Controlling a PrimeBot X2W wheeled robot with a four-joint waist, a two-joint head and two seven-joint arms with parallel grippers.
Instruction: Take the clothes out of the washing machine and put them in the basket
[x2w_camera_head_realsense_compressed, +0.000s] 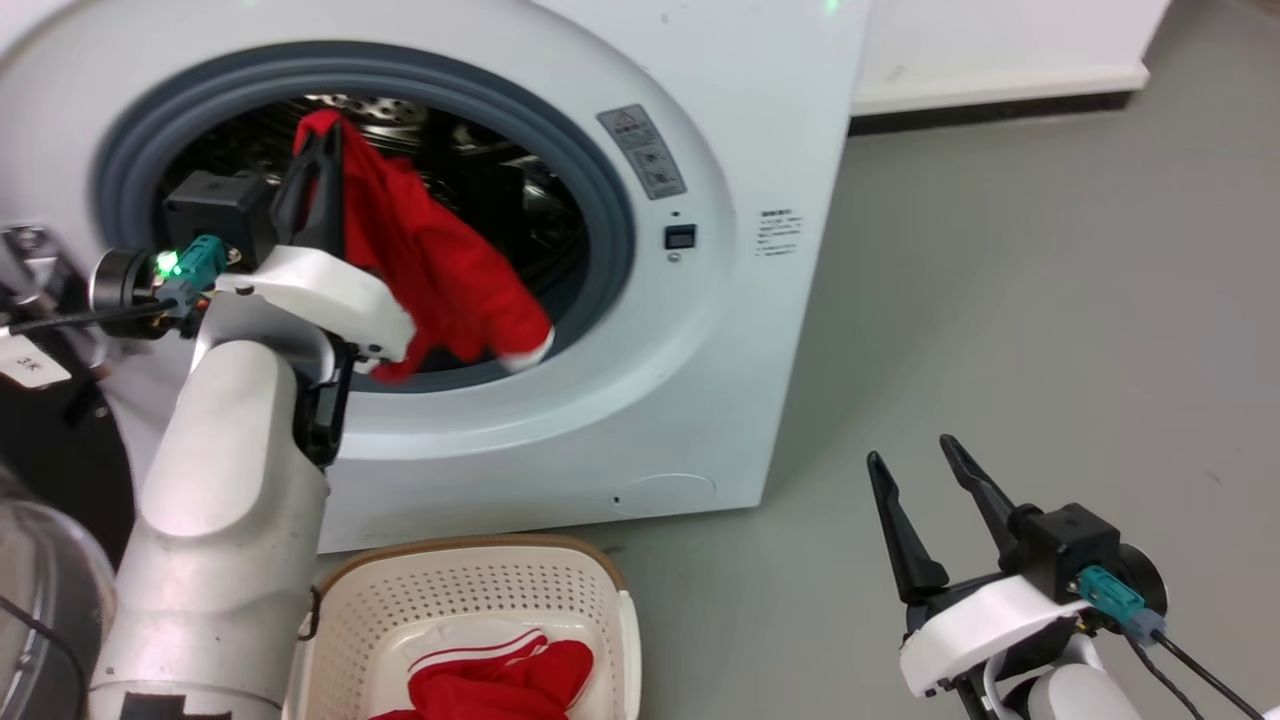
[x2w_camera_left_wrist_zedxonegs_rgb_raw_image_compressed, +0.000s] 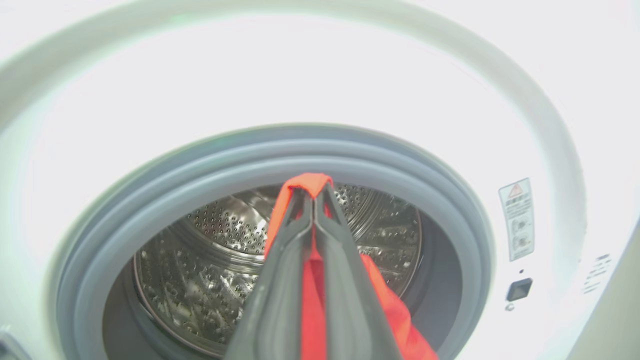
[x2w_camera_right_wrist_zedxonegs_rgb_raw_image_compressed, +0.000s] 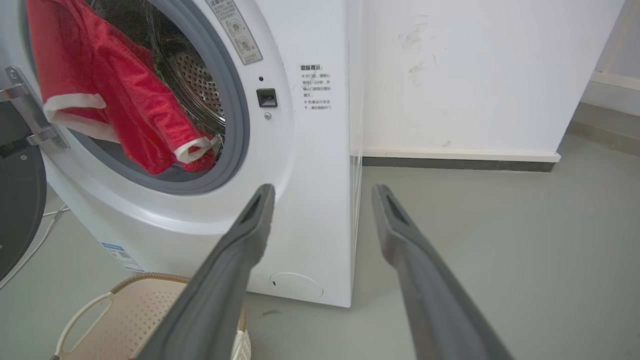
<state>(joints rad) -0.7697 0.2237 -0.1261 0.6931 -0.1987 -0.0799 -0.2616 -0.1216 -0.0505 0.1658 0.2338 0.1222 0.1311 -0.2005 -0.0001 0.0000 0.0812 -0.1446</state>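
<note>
The white washing machine (x2w_camera_head_realsense_compressed: 700, 330) stands with its grey-gasketed porthole (x2w_camera_left_wrist_zedxonegs_rgb_raw_image_compressed: 200, 165) open. My left gripper (x2w_camera_head_realsense_compressed: 325, 135) is shut on a red garment (x2w_camera_head_realsense_compressed: 440, 270) at the mouth of the drum; the cloth hangs down over the gasket's lower edge, its white trim showing. The left wrist view has the red garment (x2w_camera_left_wrist_zedxonegs_rgb_raw_image_compressed: 312, 285) pinched between the closed fingers before the steel drum (x2w_camera_left_wrist_zedxonegs_rgb_raw_image_compressed: 220, 235). Below the machine sits the cream basket (x2w_camera_head_realsense_compressed: 480, 600) with another red garment (x2w_camera_head_realsense_compressed: 500, 680) inside. My right gripper (x2w_camera_head_realsense_compressed: 910, 462) is open and empty, low at the right above the floor.
The machine's dark glass door (x2w_camera_right_wrist_zedxonegs_rgb_raw_image_compressed: 17, 200) hangs open at the left, with its metal hinge (x2w_camera_right_wrist_zedxonegs_rgb_raw_image_compressed: 30, 115). Grey floor (x2w_camera_head_realsense_compressed: 1050, 300) spreads to the right of the machine, bounded by a white wall with a dark skirting (x2w_camera_right_wrist_zedxonegs_rgb_raw_image_compressed: 450, 164).
</note>
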